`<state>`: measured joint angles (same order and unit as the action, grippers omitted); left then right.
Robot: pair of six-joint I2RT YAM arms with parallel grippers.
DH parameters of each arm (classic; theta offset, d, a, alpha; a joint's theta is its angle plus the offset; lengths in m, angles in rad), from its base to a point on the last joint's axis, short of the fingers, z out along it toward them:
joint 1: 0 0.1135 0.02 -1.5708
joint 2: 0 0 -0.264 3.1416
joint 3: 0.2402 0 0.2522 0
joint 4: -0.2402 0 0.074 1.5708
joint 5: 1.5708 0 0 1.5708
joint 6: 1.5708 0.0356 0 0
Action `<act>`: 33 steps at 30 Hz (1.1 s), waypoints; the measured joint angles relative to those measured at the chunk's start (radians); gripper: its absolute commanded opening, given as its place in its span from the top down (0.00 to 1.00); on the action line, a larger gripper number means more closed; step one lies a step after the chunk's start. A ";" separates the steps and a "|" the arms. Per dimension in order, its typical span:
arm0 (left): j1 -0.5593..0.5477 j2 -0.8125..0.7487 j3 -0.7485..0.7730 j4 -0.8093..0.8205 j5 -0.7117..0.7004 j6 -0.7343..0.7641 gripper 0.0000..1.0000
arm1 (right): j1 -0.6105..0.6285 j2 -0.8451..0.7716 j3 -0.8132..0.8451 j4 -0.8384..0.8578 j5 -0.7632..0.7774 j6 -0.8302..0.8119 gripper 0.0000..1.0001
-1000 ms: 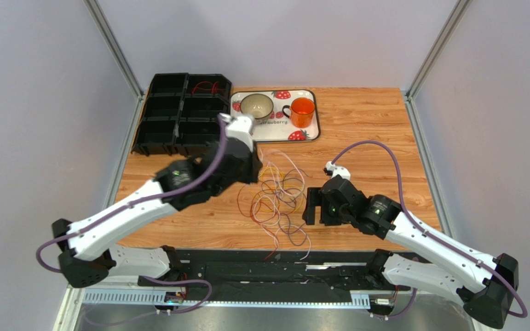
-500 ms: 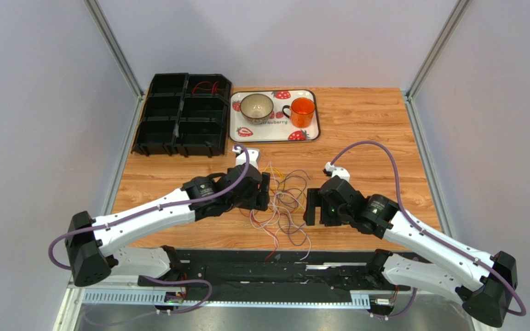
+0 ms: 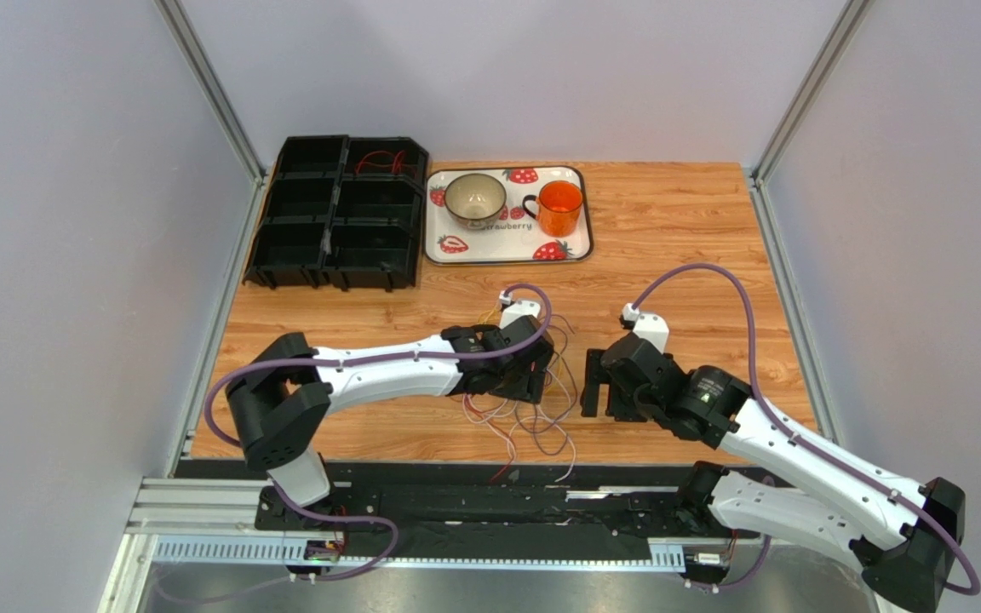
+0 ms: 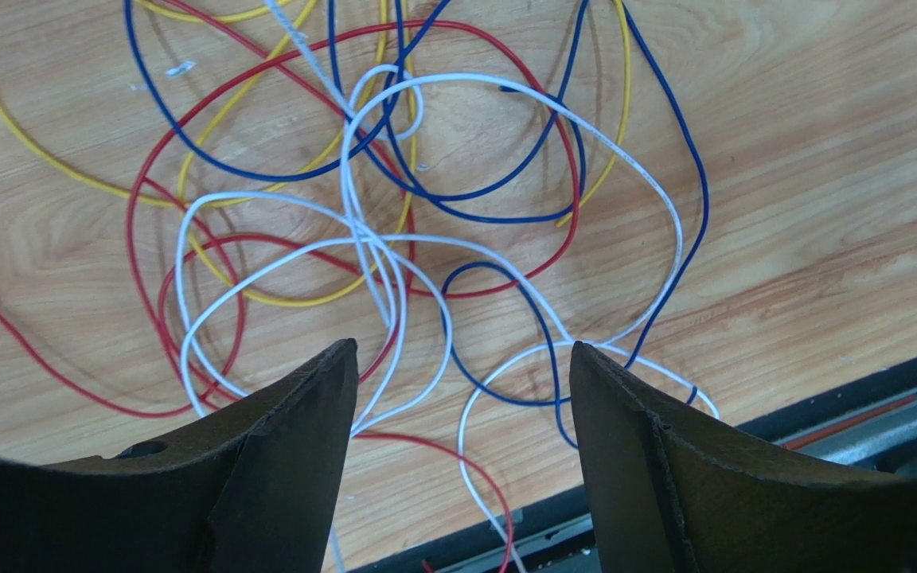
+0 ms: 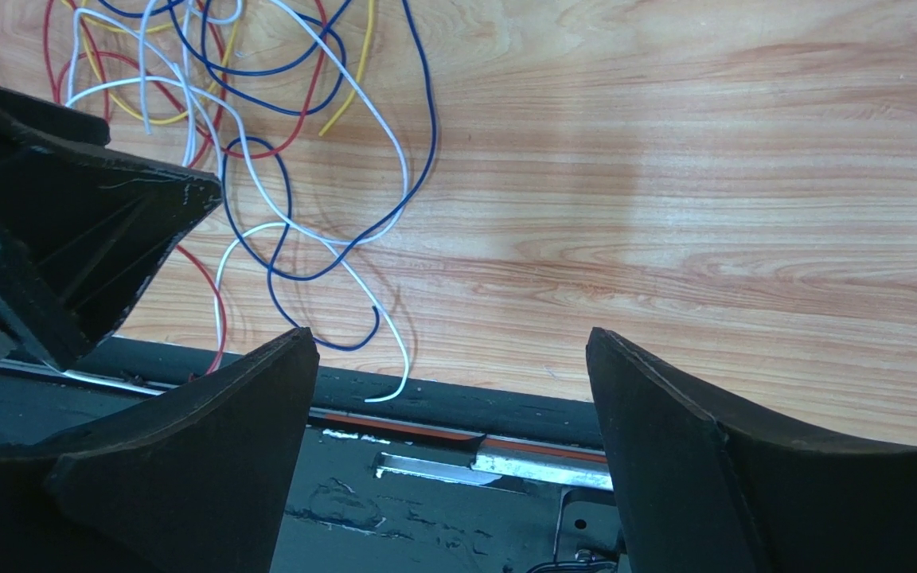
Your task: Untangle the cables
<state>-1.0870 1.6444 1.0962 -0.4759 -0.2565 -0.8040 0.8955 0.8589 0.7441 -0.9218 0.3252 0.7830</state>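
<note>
Tangled cables (image 4: 404, 215), left fingers (image 4: 296, 442) parted above them, empty, right fingers (image 5: 212, 442) spread wide, empty, tray (image 3: 498, 244) lettered "Strawberry"

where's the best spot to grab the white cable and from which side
Take the white cable just short of its free end, near the table's front edge. There it lies flat on the wood and nothing crosses it. Coming straight down with the open right claw, fingers set across the strand, looks best.
</note>
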 measured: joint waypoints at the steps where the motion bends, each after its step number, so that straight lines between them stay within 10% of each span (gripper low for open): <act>1: -0.002 0.017 0.009 0.003 0.002 -0.003 0.27 | 0.000 -0.002 -0.005 0.000 0.000 0.002 0.12; 33: -0.052 0.166 0.084 -0.064 -0.053 -0.161 0.51 | 0.000 -0.003 -0.044 0.023 -0.016 -0.021 0.12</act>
<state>-1.1393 1.8107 1.1805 -0.5396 -0.3099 -0.9649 0.8951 0.8562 0.6998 -0.8989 0.3096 0.7624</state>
